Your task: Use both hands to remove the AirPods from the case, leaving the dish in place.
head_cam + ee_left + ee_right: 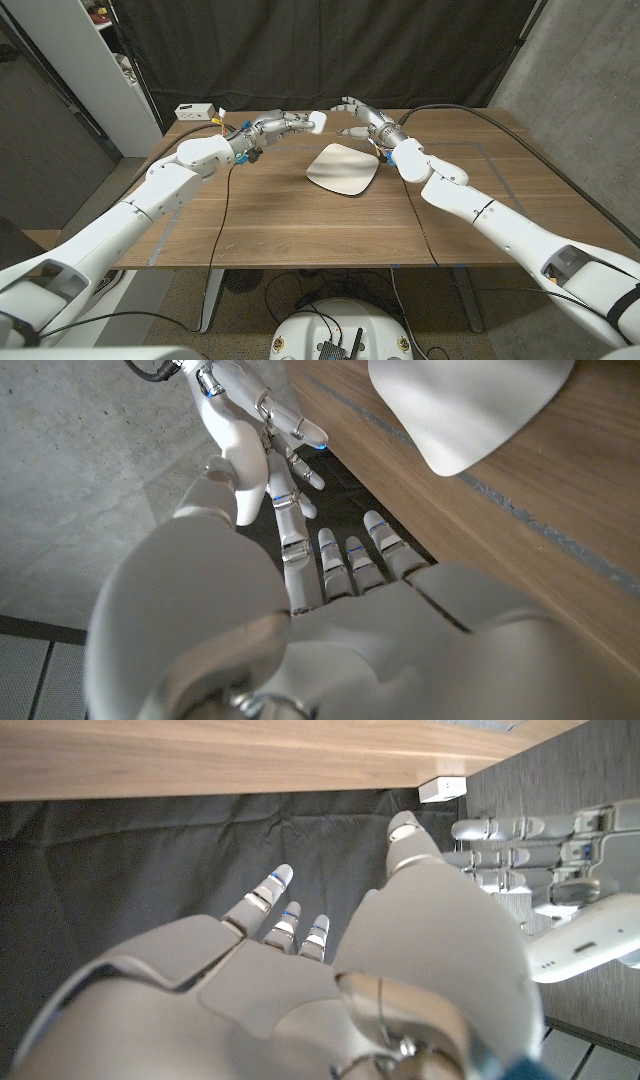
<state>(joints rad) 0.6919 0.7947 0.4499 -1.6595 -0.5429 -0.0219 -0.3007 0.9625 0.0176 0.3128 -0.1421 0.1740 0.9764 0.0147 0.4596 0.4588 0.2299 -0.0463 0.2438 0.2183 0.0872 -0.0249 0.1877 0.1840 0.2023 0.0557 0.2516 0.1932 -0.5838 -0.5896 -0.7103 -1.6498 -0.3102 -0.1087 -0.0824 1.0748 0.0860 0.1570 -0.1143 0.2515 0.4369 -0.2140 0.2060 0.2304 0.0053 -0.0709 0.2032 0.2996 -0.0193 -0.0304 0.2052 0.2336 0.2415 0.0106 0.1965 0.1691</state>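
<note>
Two raised hands — dish (342, 169), white box (196, 111) nearby

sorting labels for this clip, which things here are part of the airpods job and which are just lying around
Part of the job:
white case, held in the left hand
right hand, open, close to the case
white dish on the table, stays put

Just lying about:
small white box at the table's far left corner
white shelf unit beyond the table
</note>
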